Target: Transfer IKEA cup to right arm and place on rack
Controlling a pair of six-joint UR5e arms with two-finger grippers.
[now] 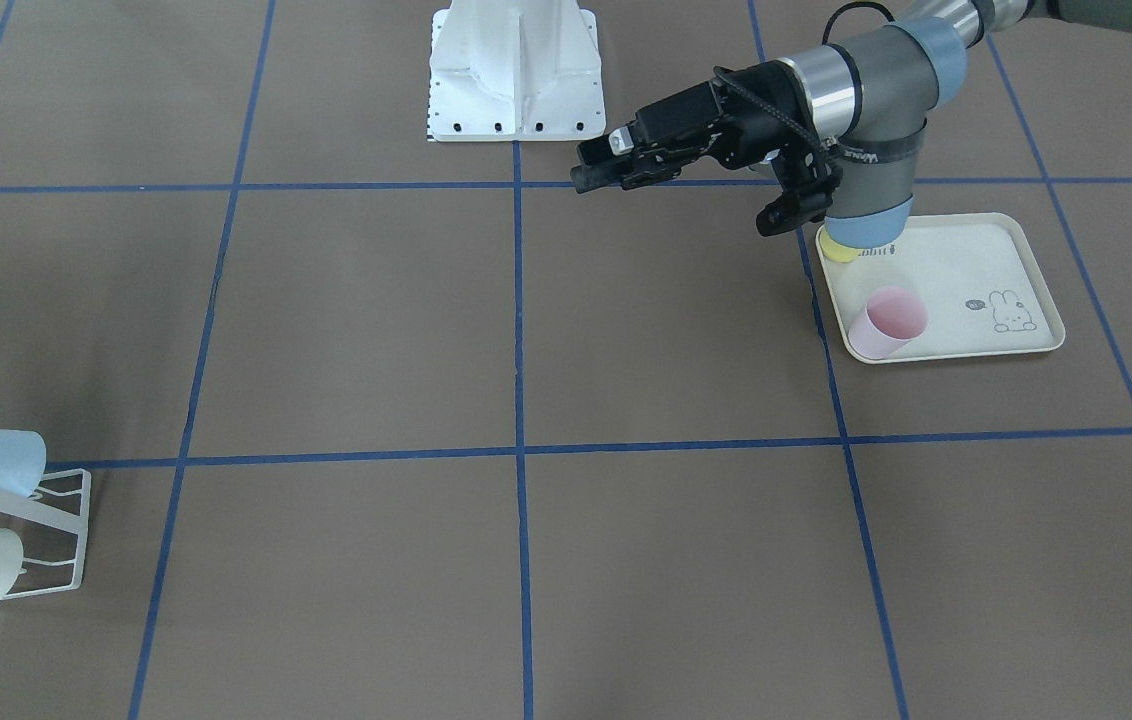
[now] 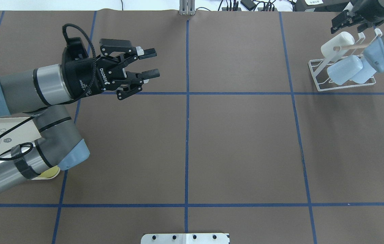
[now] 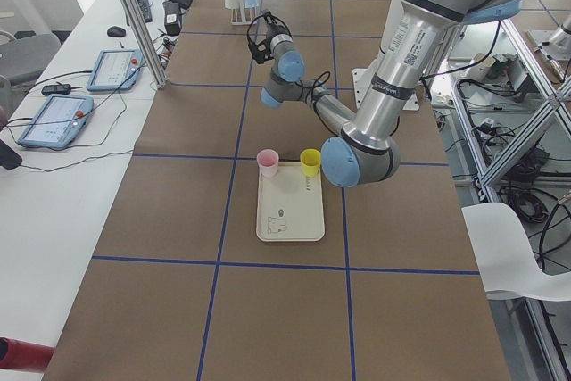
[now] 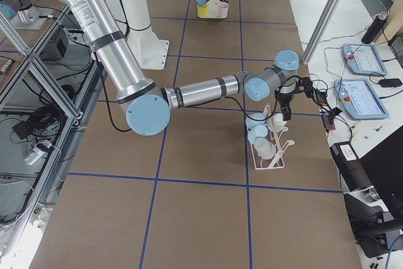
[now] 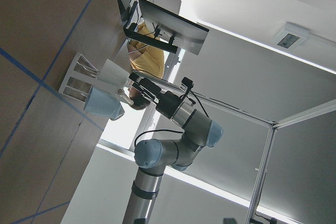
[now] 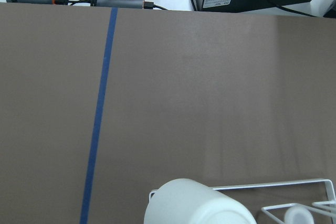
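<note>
**Right jaws** (image 2: 348, 27): In the overhead view they appear spread, standing just above the raised end of the white IKEA cup (image 2: 338, 43). Contact cannot be confirmed. The right wrist view shows the cup's rounded end low in frame with no finger on it. Judged released, not gripped.

**White IKEA cup:** It sits immediately under the right jaws, seated on the rack (image 2: 348, 86). Its long axis is slanted, running from beneath the jaws down toward the rack's base, and it crosses the wooden dowel (image 2: 361, 43). Two light blue cups (image 2: 344, 70) lie on the rack, on the far side of the white cup from the jaws.

**Left jaws** (image 2: 153, 62): They are partly open and empty, held above the tabletop (image 2: 239, 142) and pointing toward the right arm. The white cup is well apart from them, far out ahead. The right arm is much the nearer. Behind the left jaws, under that arm, a tray (image 1: 976, 250) carries a pink cup (image 1: 888, 322) and a yellow cup (image 1: 836, 248).

**Assessment:** The hand-over is complete and the placement looks finished. The remaining move is withdrawal of the right jaws, which should lift clear of the cup's raised end. The hazard is a finger snagging the cup or dowel and unseating it.
</note>
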